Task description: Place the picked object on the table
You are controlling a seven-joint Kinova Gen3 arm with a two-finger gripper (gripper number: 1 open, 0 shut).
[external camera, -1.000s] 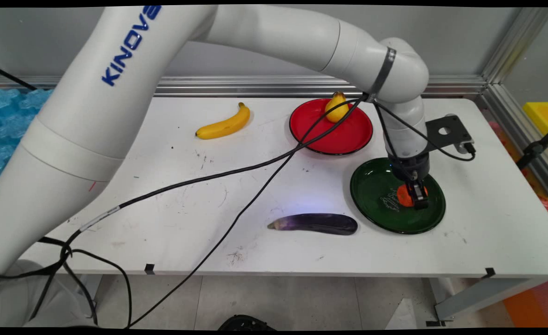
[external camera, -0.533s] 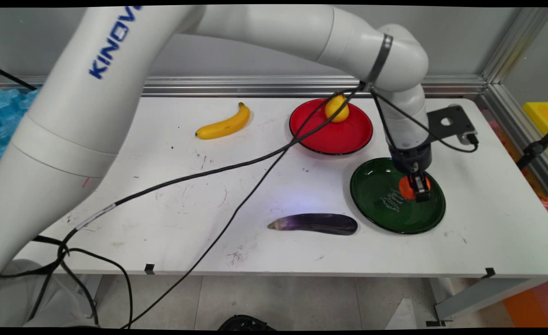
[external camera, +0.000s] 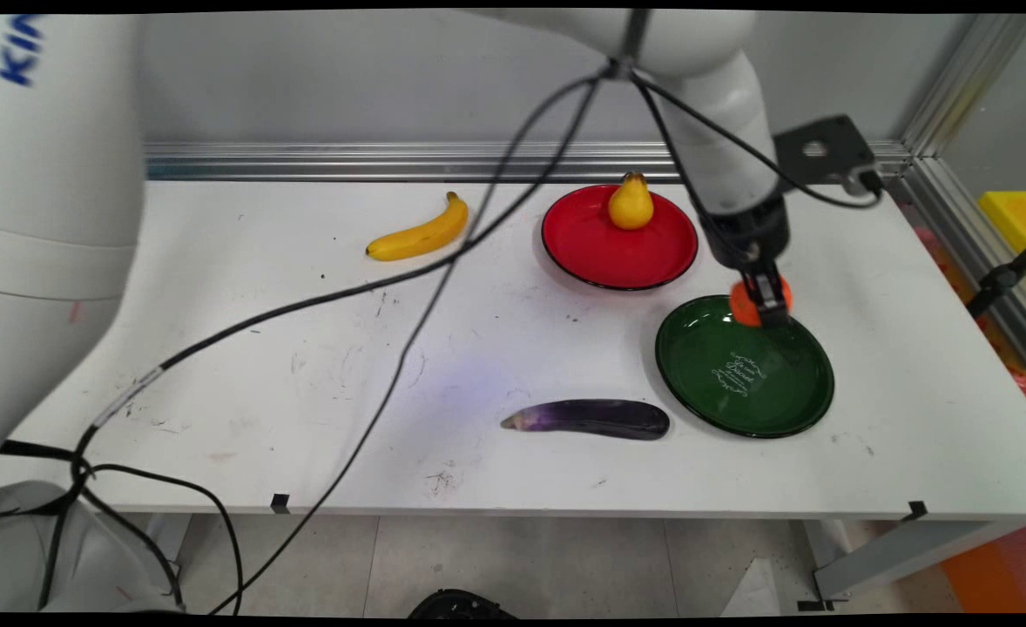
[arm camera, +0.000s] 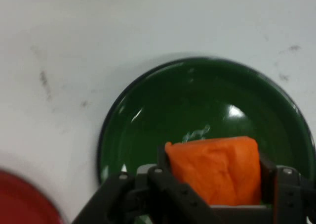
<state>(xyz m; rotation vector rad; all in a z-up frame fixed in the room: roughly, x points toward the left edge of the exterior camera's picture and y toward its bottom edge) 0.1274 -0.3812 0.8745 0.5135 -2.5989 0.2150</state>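
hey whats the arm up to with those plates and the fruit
The arm's gripper is shut on an orange thing and holds it in the air above the far edge of the green plate, which has nothing on it. A pear sits on the red plate behind. A banana and an eggplant lie on the white table, apart from the gripper.

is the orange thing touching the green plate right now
Apart. In the hand view the orange thing sits clamped between the gripper fingers with the green plate well below it; the main view shows it raised over the plate's far rim.
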